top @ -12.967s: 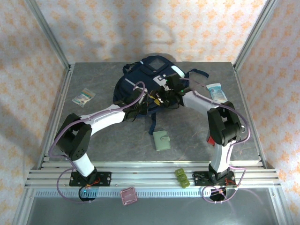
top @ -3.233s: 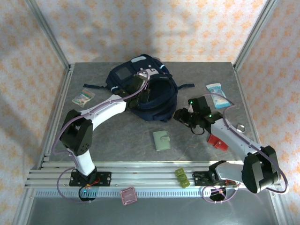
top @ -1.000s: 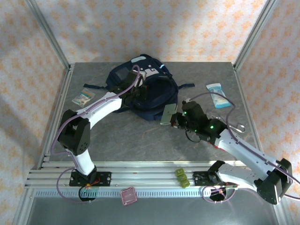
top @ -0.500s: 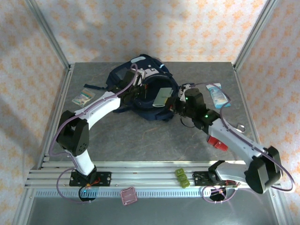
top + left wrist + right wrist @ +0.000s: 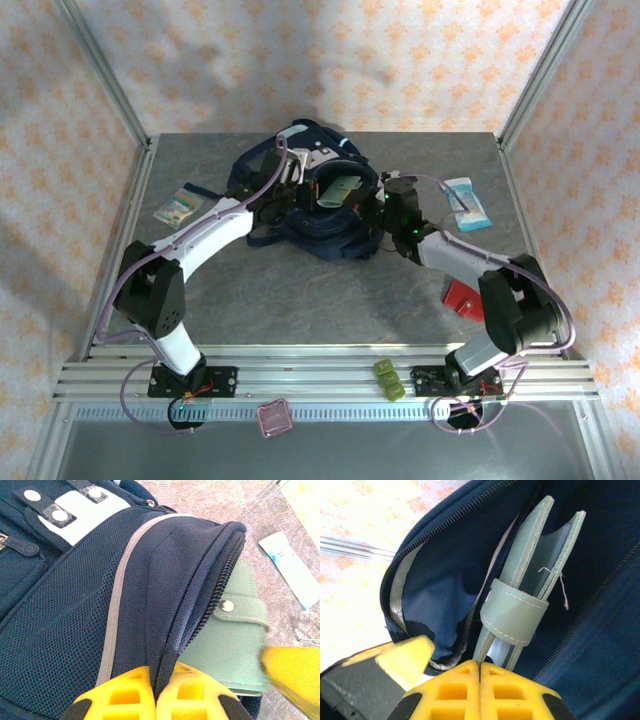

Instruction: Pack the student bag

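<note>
At the back middle of the worktop (image 5: 300, 300), the student bag (image 5: 300, 220) lies with its mouth held open.
The left end effector (image 5: 156, 692) is pinched on the zipper edge of the bag's opening; the right end effector (image 5: 480, 692) pinches the near end of a green wallet (image 5: 517, 612), which reaches inside the opening.

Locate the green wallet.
In the top view the wallet sits in the bag's open mouth at the table's far centre, held by the right gripper; the left gripper pinches the rim beside it.
</note>
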Robot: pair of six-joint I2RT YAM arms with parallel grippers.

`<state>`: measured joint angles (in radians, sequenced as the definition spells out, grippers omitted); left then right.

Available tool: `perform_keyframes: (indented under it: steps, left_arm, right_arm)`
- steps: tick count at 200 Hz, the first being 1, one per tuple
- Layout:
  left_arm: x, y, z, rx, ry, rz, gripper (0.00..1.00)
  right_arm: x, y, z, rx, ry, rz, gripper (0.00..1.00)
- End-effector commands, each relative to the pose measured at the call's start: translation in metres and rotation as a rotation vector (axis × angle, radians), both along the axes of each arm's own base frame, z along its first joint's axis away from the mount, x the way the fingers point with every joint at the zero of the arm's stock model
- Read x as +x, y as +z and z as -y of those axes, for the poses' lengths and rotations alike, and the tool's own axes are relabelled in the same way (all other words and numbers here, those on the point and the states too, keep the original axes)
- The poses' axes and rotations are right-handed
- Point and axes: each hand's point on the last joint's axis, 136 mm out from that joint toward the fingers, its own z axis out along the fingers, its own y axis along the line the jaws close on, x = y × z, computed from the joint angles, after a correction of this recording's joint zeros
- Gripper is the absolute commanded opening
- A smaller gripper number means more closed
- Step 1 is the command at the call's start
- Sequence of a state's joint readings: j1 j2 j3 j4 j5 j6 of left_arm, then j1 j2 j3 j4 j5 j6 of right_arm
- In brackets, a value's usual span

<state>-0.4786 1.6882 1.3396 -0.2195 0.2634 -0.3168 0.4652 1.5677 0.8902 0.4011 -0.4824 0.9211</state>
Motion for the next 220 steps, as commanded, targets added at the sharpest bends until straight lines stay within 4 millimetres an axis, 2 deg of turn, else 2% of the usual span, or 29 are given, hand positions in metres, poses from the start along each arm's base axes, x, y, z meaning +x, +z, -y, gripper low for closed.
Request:
perform_keyframes:
  steps: [1,32,51,67,78,101,114,132,147,186,220]
  left_arm:
    - [-0.004,0.070,0.023,-0.164,-0.052,0.164,0.00]
    - [-0.005,0.076,0.029,-0.200,-0.055,0.172,0.00]
    - [-0.005,0.079,0.032,-0.214,-0.060,0.176,0.00]
    - [-0.006,0.080,0.032,-0.214,-0.058,0.176,0.00]
    - [-0.006,0.080,0.030,-0.205,-0.051,0.180,0.00]
    - [-0.005,0.073,0.021,-0.173,-0.027,0.179,0.00]
    - [-0.002,0.070,0.014,-0.150,0.002,0.181,0.00]
    - [0.003,0.062,0.003,-0.110,0.038,0.174,0.00]
    - [0.005,0.053,-0.003,-0.060,0.061,0.171,0.00]
    - [0.005,0.036,-0.012,-0.016,0.091,0.154,0.00]
    - [0.008,0.024,-0.025,0.054,0.138,0.154,0.00]
  right_arm:
    - [0.016,0.020,-0.017,0.119,-0.009,0.041,0.00]
    - [0.024,0.008,-0.046,0.139,-0.021,0.014,0.00]
    - [0.029,0.000,-0.073,0.182,0.021,-0.004,0.00]
    - [0.032,-0.016,-0.094,0.188,0.082,-0.058,0.00]
    - [0.031,-0.027,-0.095,0.158,0.088,-0.080,0.09]
    - [0.020,-0.037,-0.078,0.086,0.064,-0.092,0.34]
    - [0.012,-0.041,-0.066,0.037,0.055,-0.103,0.41]
    - [-0.001,-0.043,-0.045,-0.013,0.044,-0.111,0.43]
    - [-0.013,-0.035,-0.027,-0.054,0.033,-0.083,0.47]
    - [-0.034,-0.017,-0.003,-0.204,0.055,-0.015,0.47]
    - [-0.042,0.001,0.016,-0.275,0.025,0.029,0.47]
